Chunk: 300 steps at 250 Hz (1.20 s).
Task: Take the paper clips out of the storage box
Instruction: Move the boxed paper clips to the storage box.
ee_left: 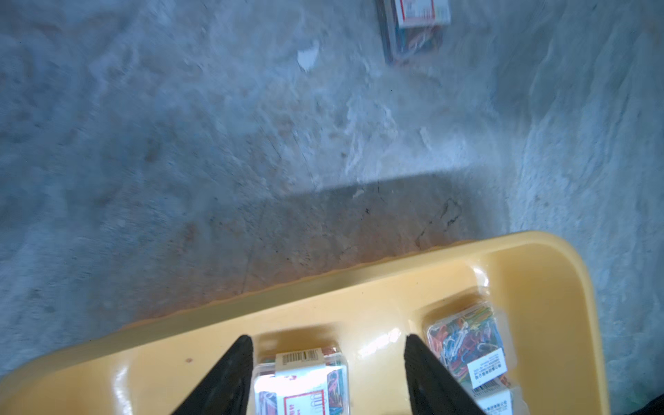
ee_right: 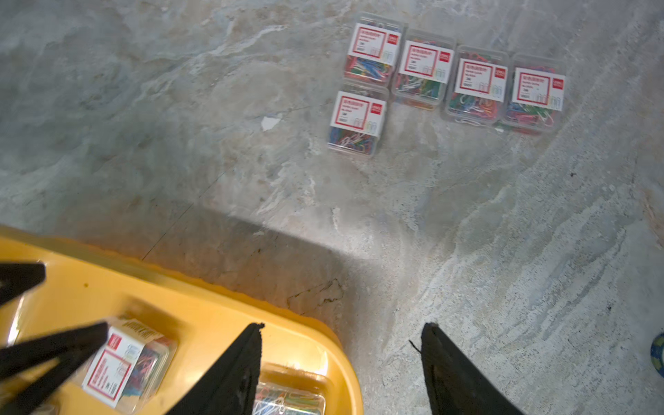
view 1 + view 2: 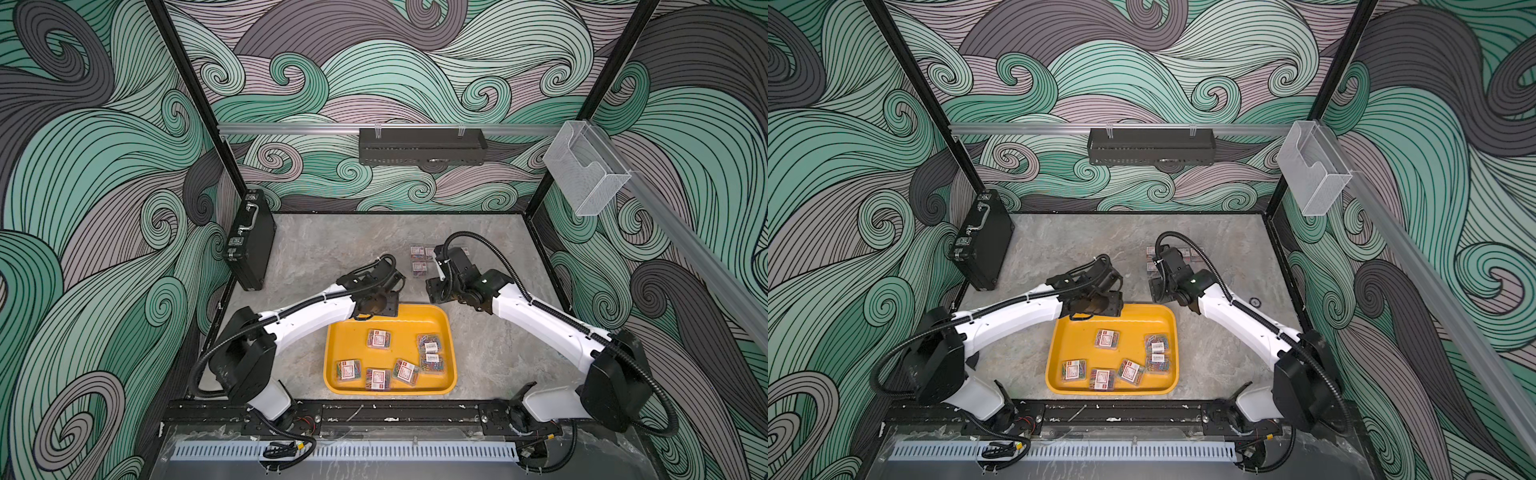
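**Storage box** (image 3: 399, 322): shallow yellow tray, flat on the tabletop (image 3: 332, 249). It lies between the two arms, so that either can reach in.

**Paper clips** (image 3: 405, 371): six clear labelled boxes lie loose inside the storage box, most toward its near edge and right side. Five more (image 2: 424, 70) stand outside, beyond its far right corner, in a row of four with one tucked beside. This is judged to be the drop-off spot, packed close to leave room for the rest.

**Left claw** (image 1: 327, 337): over the far part of the storage box. Its fingers are apart and well above the tray, with one box (image 1: 301, 381) below and nearer. Both fingers are high above the box, so nothing is gripped. It is moving, not lined up for a pick.

**Right claw** (image 2: 343, 325): over the storage box's far right corner, fingers apart and empty. It is judged to be coming back to the storage box for the next pick.

**Progress:** judged nearly half done.
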Motion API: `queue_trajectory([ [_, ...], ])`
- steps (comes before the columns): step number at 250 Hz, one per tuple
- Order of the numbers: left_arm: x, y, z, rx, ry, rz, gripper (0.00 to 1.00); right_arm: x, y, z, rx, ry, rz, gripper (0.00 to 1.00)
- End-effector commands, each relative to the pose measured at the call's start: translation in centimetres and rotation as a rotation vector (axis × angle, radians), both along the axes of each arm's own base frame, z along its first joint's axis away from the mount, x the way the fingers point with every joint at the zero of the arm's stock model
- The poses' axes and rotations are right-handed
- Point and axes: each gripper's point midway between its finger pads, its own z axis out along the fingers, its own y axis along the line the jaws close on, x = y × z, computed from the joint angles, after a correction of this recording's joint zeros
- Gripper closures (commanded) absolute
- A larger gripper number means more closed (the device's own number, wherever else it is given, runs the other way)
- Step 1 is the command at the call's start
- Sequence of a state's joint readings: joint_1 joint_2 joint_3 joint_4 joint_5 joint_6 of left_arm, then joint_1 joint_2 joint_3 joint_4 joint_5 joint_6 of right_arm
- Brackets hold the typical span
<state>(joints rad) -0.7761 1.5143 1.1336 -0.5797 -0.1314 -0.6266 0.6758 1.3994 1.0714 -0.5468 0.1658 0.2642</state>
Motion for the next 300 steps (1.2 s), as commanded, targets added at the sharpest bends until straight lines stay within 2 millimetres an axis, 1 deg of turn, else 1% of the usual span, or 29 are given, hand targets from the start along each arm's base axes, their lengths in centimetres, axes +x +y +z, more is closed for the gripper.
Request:
queue_trajectory([
  [1, 0.6, 3.4, 2.4, 0.017, -0.057, 0.035, 0.34, -1.8, 2.9, 0.3, -0.016, -0.021, 0.159, 0.30],
  [9, 0.8, 4.4, 3.2, 0.006, -0.078, 0.056, 0.33, -2.4, 3.7, 0.1, -0.025, -0.021, 0.197, 0.30],
  [25, 1.1, 6.1, 3.9, 0.004, -0.099, 0.097, 0.33, -3.5, 5.5, -0.5, -0.039, -0.013, 0.274, 0.30],
  [35, 1.2, 7.2, 4.2, 0.003, -0.107, 0.124, 0.33, -4.3, 6.7, -1.0, -0.043, -0.003, 0.322, 0.31],
  [59, 1.1, 9.1, 4.4, -0.001, -0.112, 0.168, 0.33, -6.1, 9.5, -2.3, -0.058, 0.025, 0.434, 0.32],
  [96, 0.6, 11.0, 4.3, 0.002, -0.105, 0.209, 0.33, -8.4, 13.1, -4.1, -0.101, 0.061, 0.589, 0.33],
  [107, 0.5, 11.3, 4.3, 0.001, -0.105, 0.219, 0.33, -9.1, 14.0, -4.7, -0.115, 0.080, 0.636, 0.33],
  [133, 0.2, 12.1, 4.6, -0.003, -0.111, 0.237, 0.33, -10.1, 15.4, -6.0, -0.147, 0.115, 0.706, 0.33],
  [174, 0.0, 12.6, 5.3, -0.011, -0.131, 0.243, 0.33, -11.1, 16.5, -7.4, -0.166, 0.160, 0.769, 0.33],
  [199, 0.0, 12.8, 5.3, -0.007, -0.134, 0.244, 0.33, -11.7, 16.6, -8.1, -0.173, 0.185, 0.792, 0.32],
  [232, 0.0, 13.0, 5.2, -0.006, -0.129, 0.248, 0.33, -11.2, 16.1, -9.3, -0.228, 0.195, 0.763, 0.31],
  [250, 0.0, 12.9, 5.2, -0.007, -0.129, 0.247, 0.33, -10.9, 15.9, -9.9, -0.250, 0.198, 0.749, 0.27],
  [300, 0.0, 12.8, 5.2, -0.015, -0.123, 0.246, 0.33, -10.1, 15.7, -10.5, -0.276, 0.187, 0.706, 0.27],
])
